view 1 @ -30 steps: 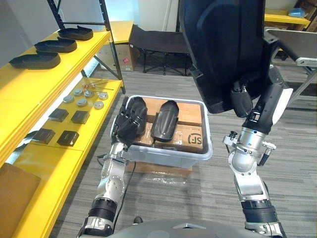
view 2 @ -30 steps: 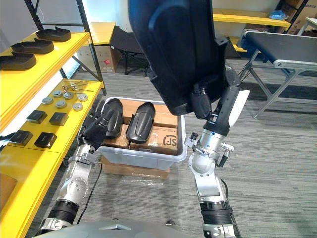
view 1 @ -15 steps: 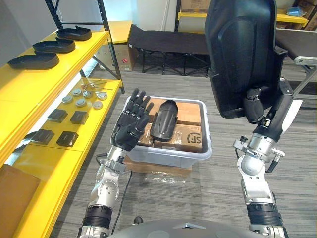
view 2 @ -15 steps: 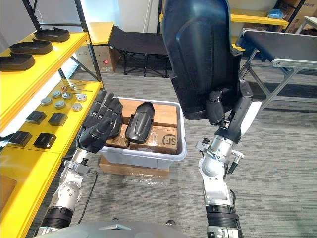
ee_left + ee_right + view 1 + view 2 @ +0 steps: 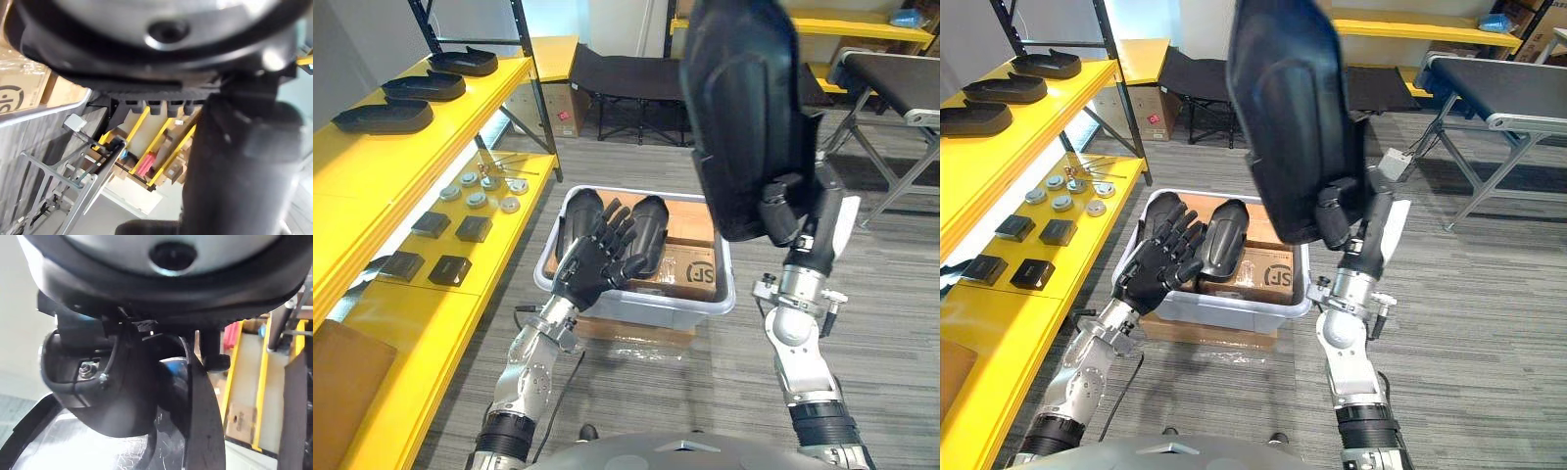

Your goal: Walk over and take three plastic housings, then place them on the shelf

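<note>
1. Plastic housing point(image 5: 744, 117): a black, shell-shaped part, held upright and high in the air close before the head camera, above the right side of the bin.
2. Right robot hand point(image 5: 786, 215): grasps the plastic housing at its lower edge, fingers curled round the rim.
3. Left robot hand point(image 5: 594, 269): released, with fingers straight and spread. It holds nothing and hovers over the near left part of the bin.
4. Grey bin point(image 5: 651, 308): stands on a cardboard sheet point(image 5: 626, 333) on the carpeted floor point(image 5: 891, 294). Inside, two black housings point(image 5: 651, 233) lie side by side on cardboard boxes point(image 5: 690, 269).
5. Yellow shelf point(image 5: 411, 157): stands at the robot's left. Its upper level carries three shelved housings point(image 5: 384, 117) in a row. The lower level carries round metal parts point(image 5: 475, 191) and, nearer the robot, small black blocks point(image 5: 455, 228).
</note>
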Tool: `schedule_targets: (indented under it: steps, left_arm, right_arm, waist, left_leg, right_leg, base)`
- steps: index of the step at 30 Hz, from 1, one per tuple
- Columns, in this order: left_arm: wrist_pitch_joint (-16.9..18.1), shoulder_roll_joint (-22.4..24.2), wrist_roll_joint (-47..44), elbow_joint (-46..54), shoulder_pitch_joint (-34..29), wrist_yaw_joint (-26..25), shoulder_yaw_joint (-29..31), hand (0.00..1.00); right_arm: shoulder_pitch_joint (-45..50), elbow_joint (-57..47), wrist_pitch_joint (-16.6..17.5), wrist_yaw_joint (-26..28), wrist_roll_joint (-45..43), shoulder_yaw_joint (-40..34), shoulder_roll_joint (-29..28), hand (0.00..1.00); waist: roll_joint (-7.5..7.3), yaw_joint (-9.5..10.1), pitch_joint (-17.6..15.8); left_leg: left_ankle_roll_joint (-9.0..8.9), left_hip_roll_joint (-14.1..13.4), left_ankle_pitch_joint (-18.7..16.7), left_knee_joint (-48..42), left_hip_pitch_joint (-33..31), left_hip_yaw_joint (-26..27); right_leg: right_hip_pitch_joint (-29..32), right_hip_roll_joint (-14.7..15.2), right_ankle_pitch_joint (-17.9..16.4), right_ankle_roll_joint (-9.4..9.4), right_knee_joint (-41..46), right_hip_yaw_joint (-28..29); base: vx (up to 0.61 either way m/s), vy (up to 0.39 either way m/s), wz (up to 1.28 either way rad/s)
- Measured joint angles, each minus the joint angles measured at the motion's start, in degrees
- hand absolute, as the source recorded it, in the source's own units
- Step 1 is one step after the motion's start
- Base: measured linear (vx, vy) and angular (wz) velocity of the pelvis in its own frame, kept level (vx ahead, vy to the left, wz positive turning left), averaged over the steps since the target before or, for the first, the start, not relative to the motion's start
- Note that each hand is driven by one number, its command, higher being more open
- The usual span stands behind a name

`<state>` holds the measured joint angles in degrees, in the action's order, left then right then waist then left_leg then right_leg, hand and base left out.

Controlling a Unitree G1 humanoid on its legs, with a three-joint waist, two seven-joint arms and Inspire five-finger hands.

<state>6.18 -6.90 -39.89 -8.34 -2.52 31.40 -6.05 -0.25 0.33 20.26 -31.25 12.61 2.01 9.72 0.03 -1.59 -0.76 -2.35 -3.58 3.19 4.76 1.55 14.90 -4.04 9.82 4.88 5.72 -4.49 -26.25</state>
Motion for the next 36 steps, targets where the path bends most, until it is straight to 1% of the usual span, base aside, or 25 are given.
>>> schedule_targets:
  steps: [3, 5, 8, 17, 22, 25, 29, 36]
  left_arm:
    - [0.1, 0.1, -0.1, 2.9, 0.0, -1.1, -0.4, 1.0]
    - [0.2, 0.1, -0.2, 3.7, 0.0, -1.4, -0.7, 1.0]
    - [0.2, 0.0, -0.3, 3.9, 0.0, -2.7, -1.8, 1.0]
    - [-0.3, 0.3, -2.6, 4.5, 0.0, -3.7, -4.6, 1.0]
    - [-1.7, 0.4, -0.7, 4.5, 0.0, -7.4, -6.7, 1.0]
    - [-2.8, 0.3, 0.1, 4.5, 0.0, -8.5, -7.5, 1.0]
    - [-2.8, 0.4, 0.1, 4.5, 0.0, -8.7, -7.6, 1.0]
    - [-3.2, 0.3, 2.3, 4.5, 0.0, -11.9, -8.9, 1.0]
  right_arm:
    - [0.1, 2.5, -0.9, 0.0, 0.1, 2.3, -2.4, 0.0]
    - [0.4, 4.0, -1.1, 0.0, 0.2, 3.5, -3.3, 0.0]
    - [1.1, 4.6, -2.6, 0.0, 0.2, 5.4, -3.3, 0.0]
    - [1.5, 8.5, -3.1, -0.2, 0.2, 10.0, -3.3, 0.0]
    - [1.5, 9.2, -3.2, -0.4, 0.2, 12.7, -3.3, 0.0]
    - [1.5, 9.2, -3.2, -0.5, 0.3, 14.2, -3.2, 0.0]
    - [1.5, 9.3, -3.5, -0.6, 0.4, 15.5, -3.1, 0.0]
    - [1.1, 12.7, -3.7, -2.5, 0.7, 17.9, -3.1, 0.0]
  waist:
    - [0.02, 0.11, 0.0]
    - [0.08, 0.14, -0.1]
    - [0.16, 0.27, -0.1]
    - [0.37, 0.11, 0.0]
    - [0.47, 0.33, 0.0]
    - [0.47, 0.45, 0.0]
    - [0.52, 0.47, 0.0]
    - [0.6, 1.38, 0.1]
  left_leg:
    - [0.0, 0.0, 0.0, 0.0, 0.0, -0.2]
    - [0.0, 0.1, 0.0, 0.0, -0.1, -0.4]
    - [0.0, 0.1, 0.0, 0.0, -0.1, -0.5]
    - [0.0, 0.1, 0.0, 0.0, -0.1, -0.5]
    - [0.01, 0.1, 0.0, 0.0, -0.1, -0.7]
    - [0.04, 0.1, 0.0, 0.0, -0.1, -0.8]
    - [0.08, 0.2, 0.1, 0.0, -0.1, -1.2]
    - [0.21, 0.4, 0.2, 0.0, -0.1, -1.8]
  right_leg:
    - [0.0, 0.0, 0.0, 0.0, 0.0, -0.1]
    - [0.0, 0.1, 0.0, 0.0, 0.0, -0.1]
    - [0.0, 0.1, 0.0, -0.01, 0.0, -0.2]
    - [-0.1, 0.0, 0.0, -0.02, 0.0, -0.3]
    - [-0.1, 0.0, 0.0, -0.02, 0.0, -0.4]
    - [-0.2, 0.1, 0.0, -0.03, 0.0, -0.5]
    - [-0.4, 0.1, 0.0, -0.03, 0.0, -0.9]
    - [-0.8, 0.2, 0.0, -0.03, 0.0, -1.6]
  base:
    - [0.0, 0.0, 0.0]
    - [0.0, 0.0, 0.0]
    - [0.0, 0.0, 0.0]
    - [0.0, 0.0, 0.0]
    - [0.0, 0.0, 0.0]
    - [0.0, 0.0, 0.0]
    - [0.0, 0.002, 0.05]
    - [-0.01, 0.011, 0.05]
